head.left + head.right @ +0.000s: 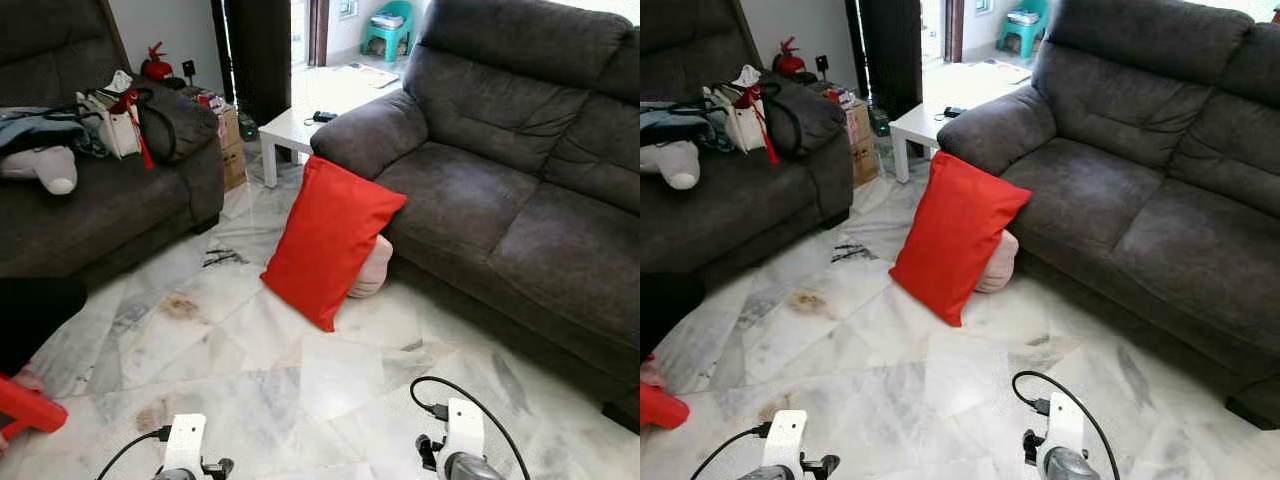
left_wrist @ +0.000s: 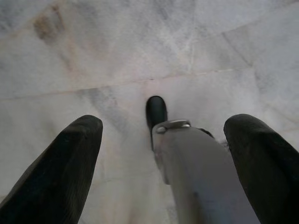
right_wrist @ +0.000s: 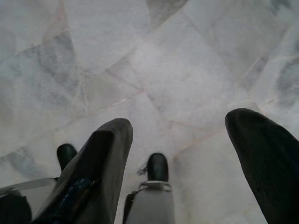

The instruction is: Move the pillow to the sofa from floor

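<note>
Left gripper [image 2: 163, 135] and right gripper [image 3: 180, 140]: both hanging low over the marble floor [image 1: 300, 380], fingers spread apart, holding nothing. Red pillow [image 1: 330, 240]: standing tilted on the floor, leaning against the front of the grey sofa [image 1: 520, 190], a pale pink cushion [image 1: 370, 268] tucked behind it. White side table [image 1: 300, 125]: standing beyond the sofa's arm.

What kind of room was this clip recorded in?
Most likely a home living room: a dark grey fabric sofa faces a second dark sofa piled with bags, a low white side table stands between them, and a red rectangular pillow leans on the marble-tiled floor.
</note>
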`<state>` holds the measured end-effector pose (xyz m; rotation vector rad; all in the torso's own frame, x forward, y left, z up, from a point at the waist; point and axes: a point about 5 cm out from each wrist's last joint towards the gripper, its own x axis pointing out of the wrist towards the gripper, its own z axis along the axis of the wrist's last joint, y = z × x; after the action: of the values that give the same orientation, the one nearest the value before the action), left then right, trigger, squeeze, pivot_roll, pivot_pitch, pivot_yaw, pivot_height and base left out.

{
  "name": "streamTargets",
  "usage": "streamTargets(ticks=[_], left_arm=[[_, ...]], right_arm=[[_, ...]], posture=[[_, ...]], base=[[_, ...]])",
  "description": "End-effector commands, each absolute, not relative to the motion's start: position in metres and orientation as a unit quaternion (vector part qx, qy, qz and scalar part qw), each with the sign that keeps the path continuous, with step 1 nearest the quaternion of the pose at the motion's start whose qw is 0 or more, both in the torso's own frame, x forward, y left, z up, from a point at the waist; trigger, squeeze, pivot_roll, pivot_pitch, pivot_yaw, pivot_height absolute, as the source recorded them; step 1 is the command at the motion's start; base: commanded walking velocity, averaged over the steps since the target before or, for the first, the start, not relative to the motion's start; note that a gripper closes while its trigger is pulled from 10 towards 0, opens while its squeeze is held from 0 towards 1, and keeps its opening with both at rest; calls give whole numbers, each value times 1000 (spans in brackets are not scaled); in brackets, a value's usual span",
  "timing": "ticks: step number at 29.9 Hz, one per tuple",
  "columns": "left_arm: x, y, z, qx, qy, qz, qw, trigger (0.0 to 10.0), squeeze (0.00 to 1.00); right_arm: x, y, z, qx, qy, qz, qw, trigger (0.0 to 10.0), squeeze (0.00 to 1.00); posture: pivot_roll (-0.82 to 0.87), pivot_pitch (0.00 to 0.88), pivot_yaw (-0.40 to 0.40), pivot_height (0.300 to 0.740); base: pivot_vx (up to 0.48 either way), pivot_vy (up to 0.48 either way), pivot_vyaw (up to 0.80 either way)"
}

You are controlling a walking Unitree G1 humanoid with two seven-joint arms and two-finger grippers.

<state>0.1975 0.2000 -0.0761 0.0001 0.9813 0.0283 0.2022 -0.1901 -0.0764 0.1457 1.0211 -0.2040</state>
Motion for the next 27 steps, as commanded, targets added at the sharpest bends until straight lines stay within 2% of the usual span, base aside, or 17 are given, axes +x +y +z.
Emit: streamTargets(ticks=[1,8,15,27], left_arm=[[192,199,-79,-4,480,19,877,10000,0],[192,207,-78,8,477,20,878,10000,0],[189,221,-77,14,477,32,878,10000,0],[189,220,-77,5,470,42,882,10000,0]], right_arm=[[199,-193,-78,76,487,-109,863,10000,0],[198,-186,-79,79,493,-100,861,10000,0],[197,-173,-81,88,493,-88,861,10000,0],[197,-175,-81,88,490,-92,862,10000,0]], posture=[[34,0,-52,740],[50,0,-58,740],[-20,0,-20,740],[-10,0,-16,740]], base=[[0,0,0],[0,0,0],[0,0,0],[0,0,0]])
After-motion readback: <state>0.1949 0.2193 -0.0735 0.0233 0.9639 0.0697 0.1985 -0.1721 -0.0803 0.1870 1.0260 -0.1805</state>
